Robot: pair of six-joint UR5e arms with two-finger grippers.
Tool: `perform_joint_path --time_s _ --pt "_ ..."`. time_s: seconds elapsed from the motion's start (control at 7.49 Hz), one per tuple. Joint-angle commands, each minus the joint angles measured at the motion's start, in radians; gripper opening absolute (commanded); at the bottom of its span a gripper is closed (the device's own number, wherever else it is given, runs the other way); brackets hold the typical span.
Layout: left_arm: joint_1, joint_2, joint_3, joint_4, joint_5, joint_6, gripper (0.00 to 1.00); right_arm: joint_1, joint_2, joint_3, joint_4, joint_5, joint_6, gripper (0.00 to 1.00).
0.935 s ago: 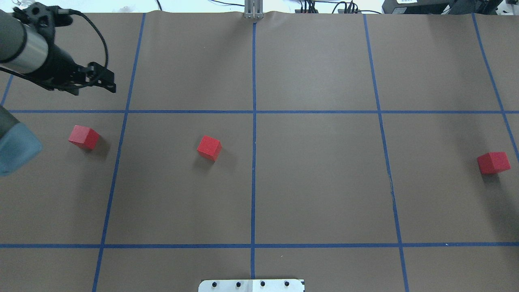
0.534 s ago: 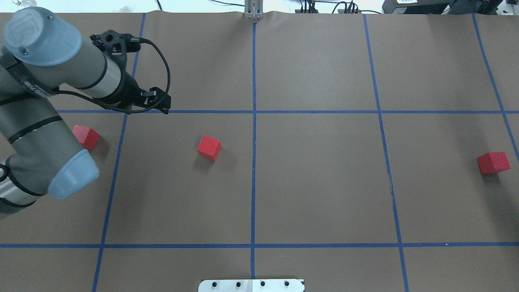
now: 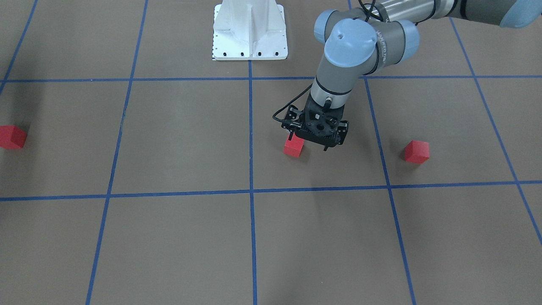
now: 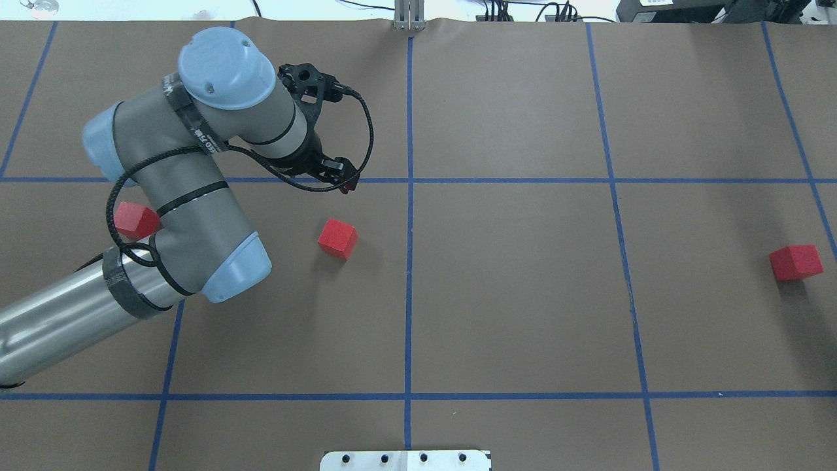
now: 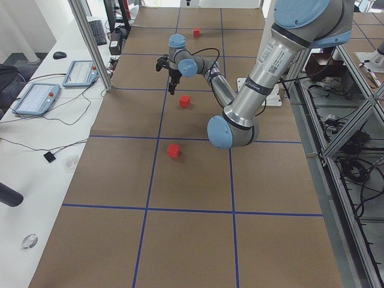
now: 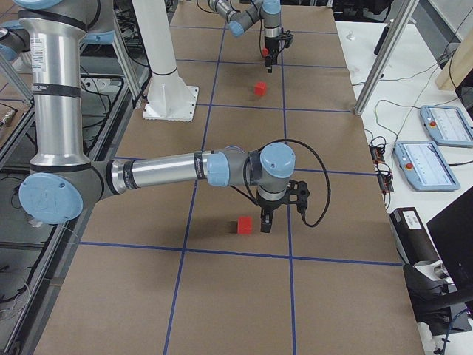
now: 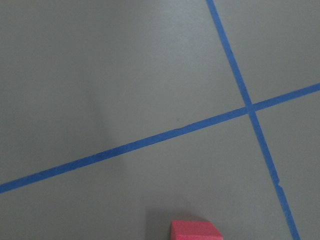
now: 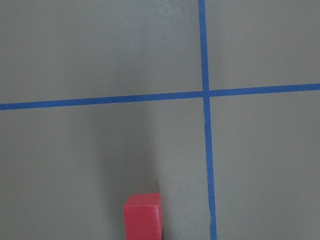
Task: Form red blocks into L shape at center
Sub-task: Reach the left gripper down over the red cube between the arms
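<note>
Three red blocks lie apart on the brown grid. The middle block (image 4: 337,238) (image 3: 294,146) sits left of the center crossing (image 4: 409,180) (image 3: 251,192). The left block (image 4: 134,220) (image 3: 416,151) is partly hidden by my left arm. The right block (image 4: 796,262) (image 3: 10,137) lies near the right edge. My left gripper (image 4: 345,183) (image 3: 308,143) hangs open and empty above the paper, just beyond the middle block, which shows at the bottom of the left wrist view (image 7: 196,230). My right gripper (image 6: 264,220) hovers beside the right block (image 6: 244,225); it is open.
The white robot base (image 3: 250,31) stands at the near middle edge. My left arm's elbow (image 4: 229,268) reaches over the left grid squares. Tablets (image 5: 37,98) and cables lie on the side table beyond the paper.
My left arm has swung in from the far left edge toward the middle, bringing its gripper close to the middle block. The three blocks have not moved.
</note>
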Motion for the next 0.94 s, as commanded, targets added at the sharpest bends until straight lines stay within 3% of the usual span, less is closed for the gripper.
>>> perform_joint_path --time_s 0.0,0.8 --pt "0.008 -0.006 0.104 -0.133 0.005 0.026 0.99 -0.001 0.006 -0.005 0.0 0.0 0.0 0.99" --pt "0.066 -0.006 0.107 -0.13 0.002 -0.032 1.0 -0.001 0.006 -0.008 0.0 0.0 0.0 0.99"
